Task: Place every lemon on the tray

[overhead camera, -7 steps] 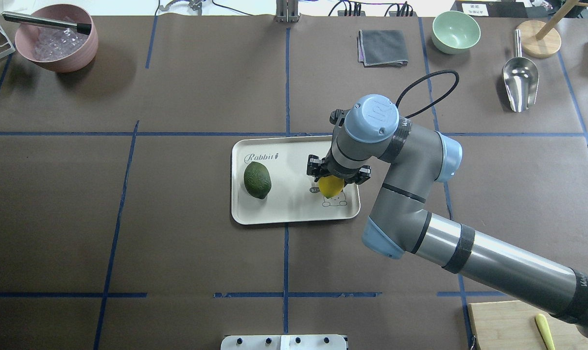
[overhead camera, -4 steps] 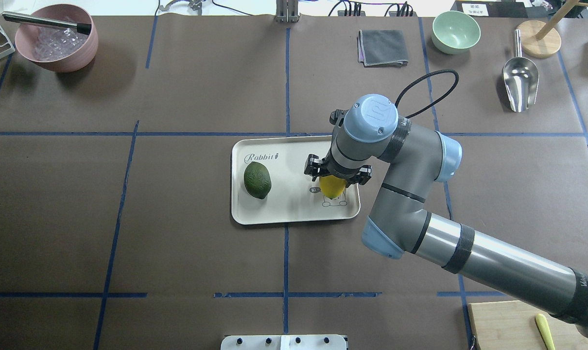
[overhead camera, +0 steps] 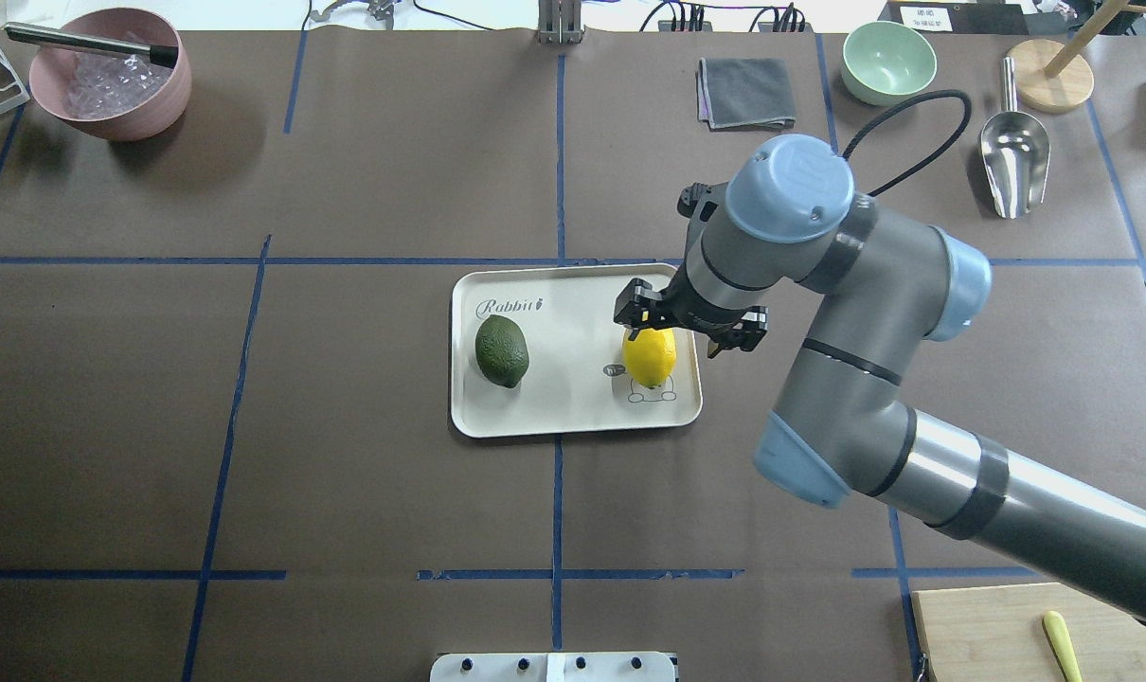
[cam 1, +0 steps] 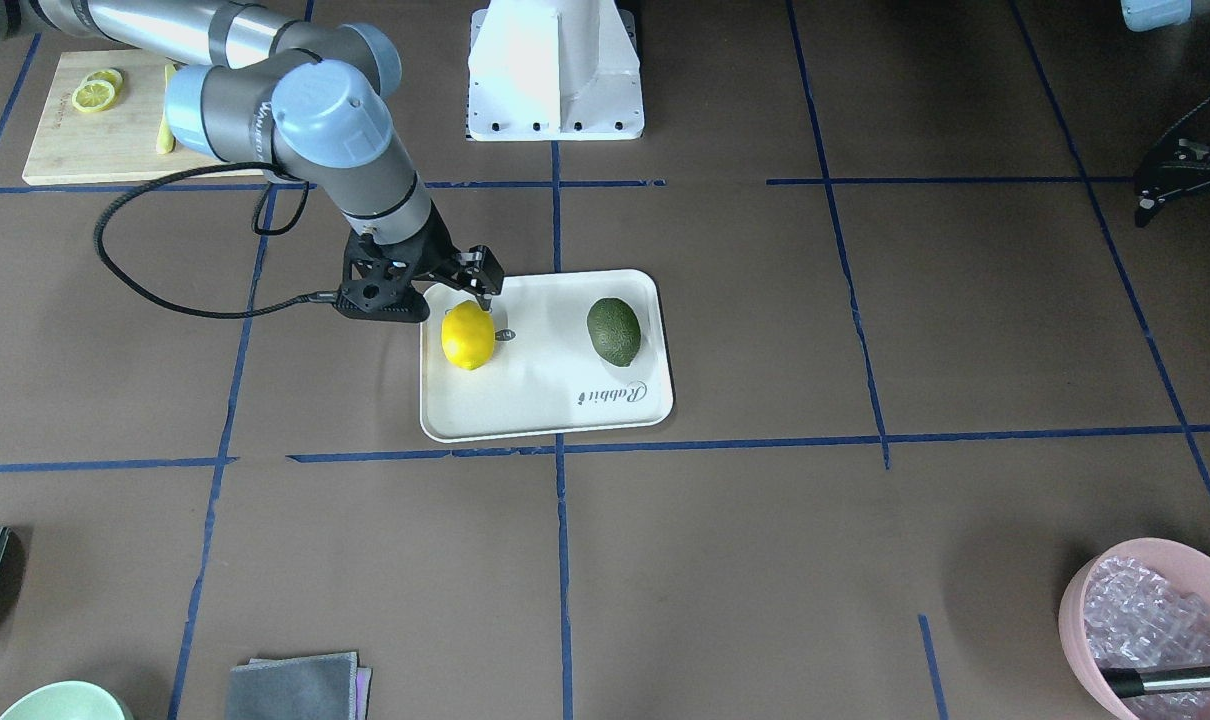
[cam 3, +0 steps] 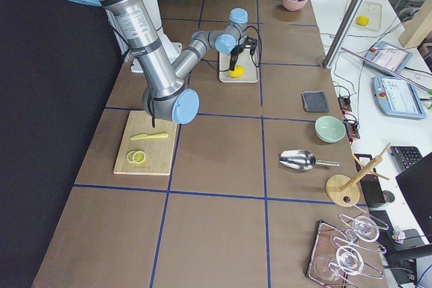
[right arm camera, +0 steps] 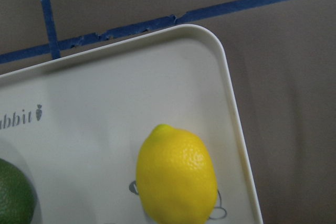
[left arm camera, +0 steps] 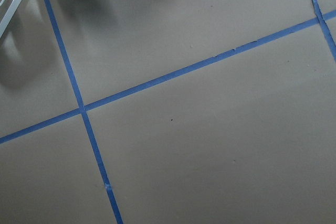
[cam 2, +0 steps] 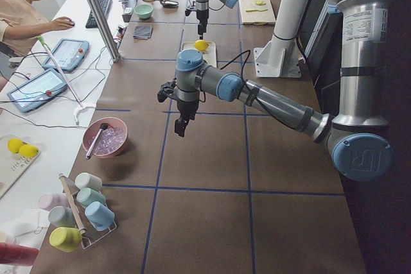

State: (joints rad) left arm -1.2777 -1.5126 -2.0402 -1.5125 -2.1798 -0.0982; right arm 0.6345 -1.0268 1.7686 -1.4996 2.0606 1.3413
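Observation:
The white tray [overhead camera: 573, 417] lies at the table's middle. The dark green avocado [overhead camera: 502, 350] lies on its left half. The bright yellow lemon [overhead camera: 650, 355] lies on its right half, over the cartoon drawing. My right gripper [overhead camera: 691, 324] is open and empty, hovering just above the yellow lemon's far end by the tray's right rim. The front view shows the lemon and the avocado resting free on the tray [cam 1: 545, 425]. The right wrist view looks down on the yellow lemon [right arm camera: 177, 177]. My left gripper [cam 2: 182, 123] hangs over bare table far to the left; I cannot tell its jaws.
A pink bowl [overhead camera: 109, 76] of ice stands far left. A grey cloth [overhead camera: 745, 92], a green bowl [overhead camera: 888, 62], a metal scoop [overhead camera: 1013, 152] and a wooden stand [overhead camera: 1056, 80] are at the far right. A bamboo cutting board [overhead camera: 999, 635] with lemon slices [cam 1: 95, 95] lies near right.
My right gripper has let go of the yellow lemon, risen and moved right and away. The lemon stays lying on the tray.

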